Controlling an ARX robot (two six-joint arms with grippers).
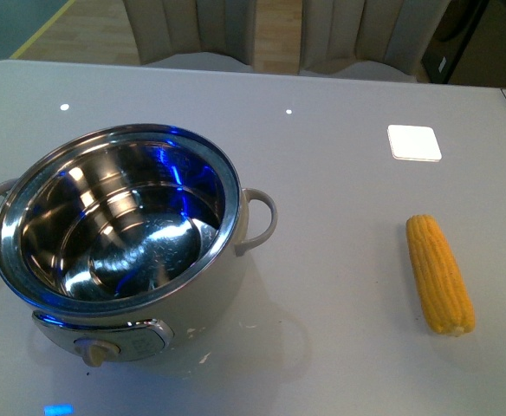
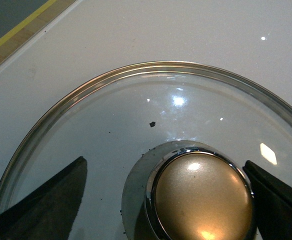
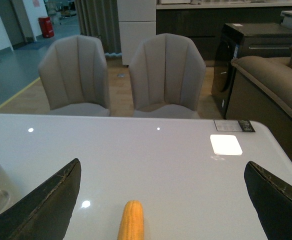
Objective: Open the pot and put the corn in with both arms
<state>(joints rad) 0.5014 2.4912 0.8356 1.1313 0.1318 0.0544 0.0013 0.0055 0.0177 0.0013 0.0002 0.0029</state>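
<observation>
Front view: the pot [image 1: 210, 295] is sitting uncovered on the glossy white tabletop [image 1: 340, 156], with the corn [image 1: 440, 274] lying well to its right.

Left wrist view: the left gripper [image 2: 163, 167] is hanging wide around the knob [image 2: 201, 197] of the lid [image 2: 111, 115] (it's lying on the tabletop).

Right wrist view: the right gripper [image 3: 162, 167] is gaping wide high above the table, and two grey chairs [image 3: 168, 75] are standing beyond.

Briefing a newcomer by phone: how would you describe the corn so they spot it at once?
On the white table, the open cream pot with its shiny steel inside stands left in the front view. Look right across bare tabletop: the corn lies alone, nearer the camera than a white square patch. It is the only yellow, tapered thing.
</observation>
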